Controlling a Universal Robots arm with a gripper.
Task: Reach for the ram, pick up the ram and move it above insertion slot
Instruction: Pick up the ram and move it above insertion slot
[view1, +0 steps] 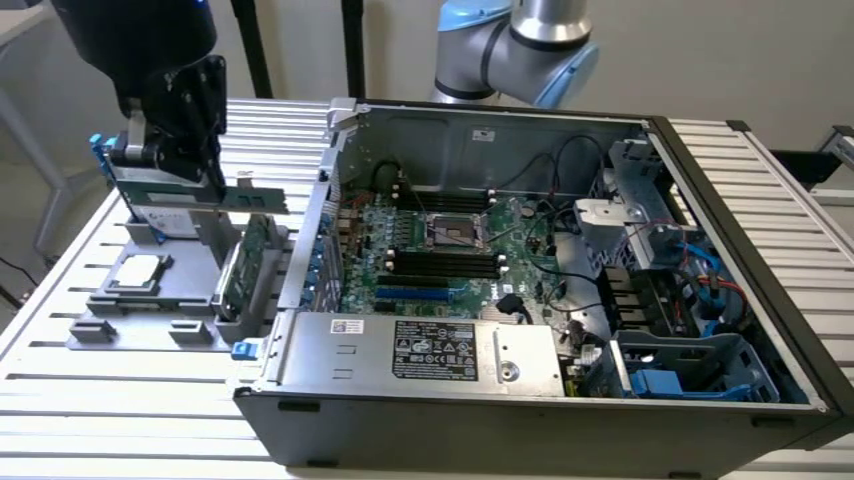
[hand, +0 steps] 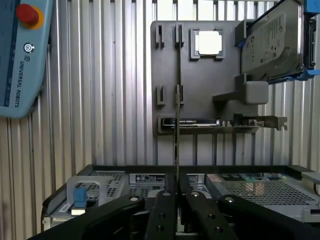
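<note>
Exterior view: the black pincer (view1: 171, 150) hangs over the grey plastic parts holder (view1: 147, 295) at the view's left, on the slatted white metal counter (view1: 400, 455). The long thin green ram stick (view1: 248, 198) juts sideways from under the pincer, level, lifted clear of the holder, pointing toward the open grey computer case (view1: 534, 400) beside it. Inside the case lies the green motherboard (view1: 514, 230), and across its middle run the long black insertion slots (view1: 447, 263), parallel to each other, with a shorter blue slot (view1: 411, 295) just beside them. The ram is well apart from those slots, outside the case wall. A square silver processor chip (view1: 138, 272) sits flat in a pocket of the holder, and a larger green card (view1: 240, 275) stands on edge in the holder near the case. The pale blue and silver robot arm (view1: 527, 45) shows behind the case. Wrist view: the pincer (hand: 177, 192) has its two black fingers (hand: 165, 210) drawn nearly together, pinching the ram (hand: 177, 135), which shows edge-on as a thin dark line running away from the fingers over the holder (hand: 200, 85). The processor chip (hand: 209, 43) and a grey hard drive in a blue frame (hand: 272, 42) rest on the holder; a blue teach pendant with a red button (hand: 20, 55) lies on the counter (hand: 100, 100).
</note>
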